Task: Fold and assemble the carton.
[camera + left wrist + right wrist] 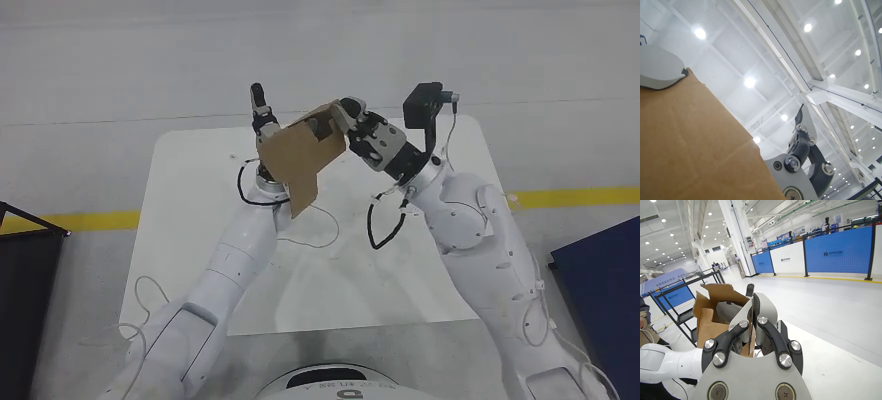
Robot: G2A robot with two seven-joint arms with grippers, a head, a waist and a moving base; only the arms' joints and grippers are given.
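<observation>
Aloft, carton in right fingers, over white table

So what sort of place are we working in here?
Most likely a factory or warehouse hall: a high white ceiling with rows of round lights, blue and white partition panels on black posts, and a yellow floor line running along them.

a white table with rounded corners spans the middle of the frame. a thin pale wire lies looped on its centre.
</observation>
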